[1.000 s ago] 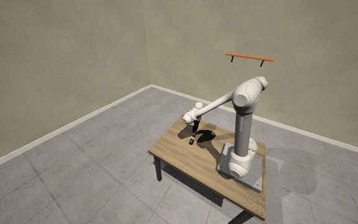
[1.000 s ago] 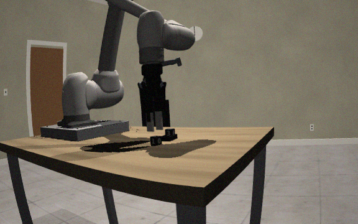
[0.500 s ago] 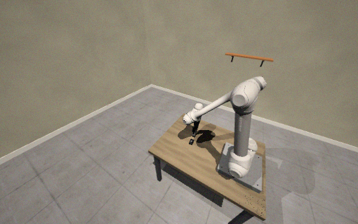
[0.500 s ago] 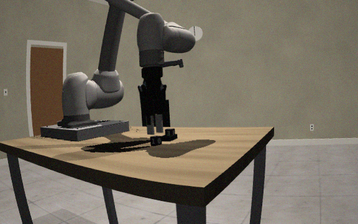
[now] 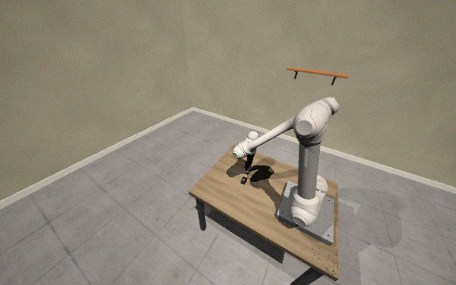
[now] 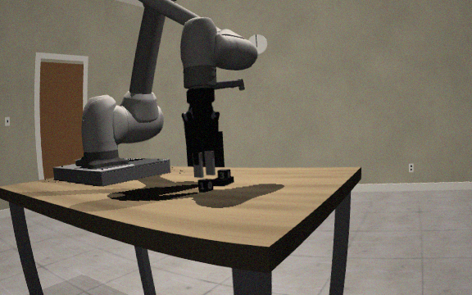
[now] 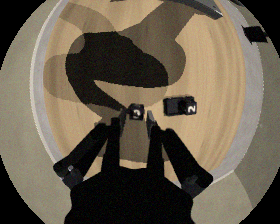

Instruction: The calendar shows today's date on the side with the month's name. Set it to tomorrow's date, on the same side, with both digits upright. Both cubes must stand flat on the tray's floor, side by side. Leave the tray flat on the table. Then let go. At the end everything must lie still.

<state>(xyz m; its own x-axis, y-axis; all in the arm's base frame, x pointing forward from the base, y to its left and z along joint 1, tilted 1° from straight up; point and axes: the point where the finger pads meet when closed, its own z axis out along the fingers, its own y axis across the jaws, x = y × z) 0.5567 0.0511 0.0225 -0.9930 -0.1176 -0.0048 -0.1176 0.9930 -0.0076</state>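
The small black tray (image 6: 230,180) (image 7: 170,106) lies flat on the table. One black cube (image 6: 224,174) (image 7: 190,107) stands in one end of it, with a white 2 on top in the wrist view and a 3 on a side in the exterior view; the other end is empty. A loose black cube (image 6: 205,185) (image 7: 136,112) stands on the table beside the tray, with 1 and 0 on two side faces and a white digit on top that I cannot read surely. My gripper (image 6: 204,175) (image 7: 136,115) (image 5: 247,172) is open part-way and empty, pointing down just above the loose cube.
The wooden table (image 5: 228,198) (image 6: 301,205) carries the arm's grey base plate (image 5: 327,222) (image 6: 138,172) at the other end. The arm's shadow falls around the loose cube. An orange shelf (image 5: 317,73) hangs on the wall, away from the table.
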